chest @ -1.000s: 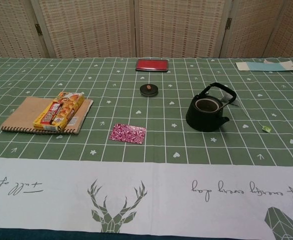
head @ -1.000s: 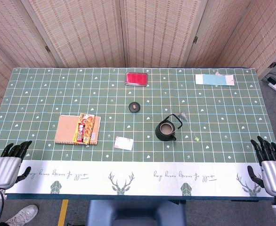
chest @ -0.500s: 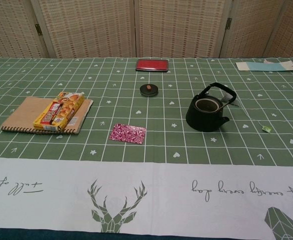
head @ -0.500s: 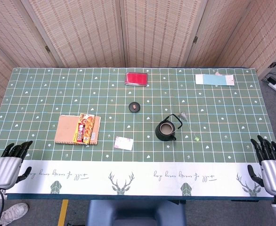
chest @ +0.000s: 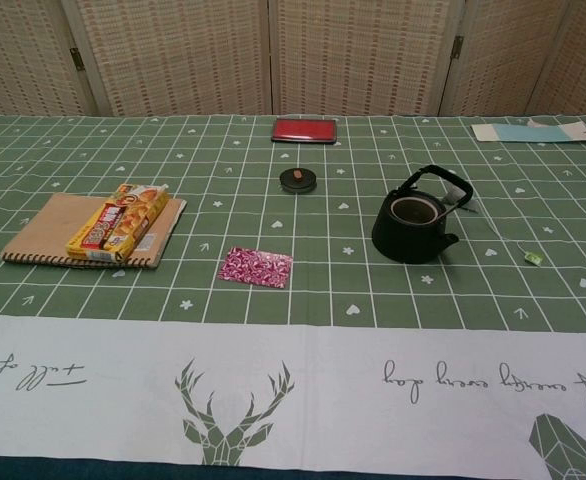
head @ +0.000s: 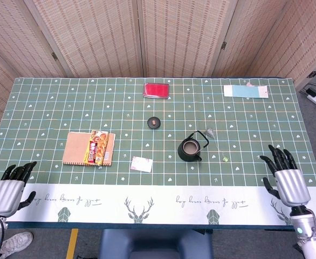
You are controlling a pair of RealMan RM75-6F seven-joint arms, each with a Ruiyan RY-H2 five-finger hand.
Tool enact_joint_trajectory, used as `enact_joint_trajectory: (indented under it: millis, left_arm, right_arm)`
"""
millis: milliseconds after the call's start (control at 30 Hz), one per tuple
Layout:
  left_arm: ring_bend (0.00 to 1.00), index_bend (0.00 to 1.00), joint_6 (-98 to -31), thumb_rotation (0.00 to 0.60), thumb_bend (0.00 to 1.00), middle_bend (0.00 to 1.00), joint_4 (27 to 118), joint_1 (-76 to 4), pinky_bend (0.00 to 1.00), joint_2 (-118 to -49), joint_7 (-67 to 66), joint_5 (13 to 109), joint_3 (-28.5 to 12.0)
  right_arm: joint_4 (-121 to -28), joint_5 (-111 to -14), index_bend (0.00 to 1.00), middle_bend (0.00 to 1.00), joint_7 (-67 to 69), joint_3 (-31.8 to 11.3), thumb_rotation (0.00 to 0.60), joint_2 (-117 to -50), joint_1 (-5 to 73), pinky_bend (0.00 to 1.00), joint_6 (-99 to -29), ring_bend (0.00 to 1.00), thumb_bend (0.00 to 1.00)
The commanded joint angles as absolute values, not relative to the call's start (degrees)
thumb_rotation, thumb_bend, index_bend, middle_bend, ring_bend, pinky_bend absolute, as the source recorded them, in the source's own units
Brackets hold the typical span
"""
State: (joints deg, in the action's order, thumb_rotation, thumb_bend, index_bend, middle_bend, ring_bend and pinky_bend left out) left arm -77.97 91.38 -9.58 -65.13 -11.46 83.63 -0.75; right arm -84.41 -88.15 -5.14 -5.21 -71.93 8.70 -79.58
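Two hands show only in the head view, both at the near edge of the table (head: pixel 255 70), and neither holds anything. Right hand (head: pixel 287 181) lies over the near right part of the green checked cloth, its fingers spread apart and pointing toward the far side; nearest to it is a small green scrap (head: pixel 224 158) on the cloth, still well apart from it, and beyond that the black teapot (head: pixel 190 149), which stands upright with its lid off and its handle raised. A tea bag tag (head: pixel 210 132) lies just beside the teapot on its far right side. Left hand (head: pixel 9 189) sits at the near left corner, partly off the table edge, its fingers apart and empty; nearest to it is the spiral notebook (head: pixel 77 148), on which a yellow and red snack box (head: pixel 97 147) lies. A small pink patterned packet (head: pixel 141 164) lies between the notebook and the teapot, nearer the front. Further back, a small round black lid (head: pixel 154 122) rests near the middle, a red case (head: pixel 156 90) lies at the far edge, and a pale blue card (head: pixel 246 91) lies at the far right.
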Motion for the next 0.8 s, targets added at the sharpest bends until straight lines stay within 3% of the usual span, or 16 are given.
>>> enact_joint_trajectory:
  millis: [33,167,433,800]
  left_arm:
    - [0.14,0.02,-78.2,0.600,0.34,0.09,91.4,-9.5,0.10,-64.9,-10.9,83.9,-0.7]
    - [0.14,0.02,-78.4,0.600,0.34,0.09,91.4,-9.4,0.10,-64.6,-10.0,84.3,-0.6]
    - [0.14,0.02,-78.1,0.600,0.34,0.09,91.2,-9.5,0.10,-64.3,-9.2,84.5,-0.4]
    - [0.14,0.02,-78.0,0.600,0.34,0.09,91.4,-9.6,0.10,-63.9,-8.1,84.7,-0.4]
  right_arm:
    - [-80.3,-86.6,0.25,0.00,-4.8,-7.2,0.600,-77.7,11.6,0.00,-77.7,0.00,0.44]
    - [-76.5,-83.8,0.32,0.00,-5.5,-7.6,0.600,-82.4,12.6,0.00,-75.8,0.00,0.44]
    - [-75.0,-75.4,0.33,0.00,-9.5,-9.6,0.600,-85.6,14.4,0.00,-69.8,0.00,0.44]
    - [-85.0,-61.2,0.33,0.00,-18.0,-13.1,0.600,-81.3,19.6,0.00,-59.2,0.00,0.44]
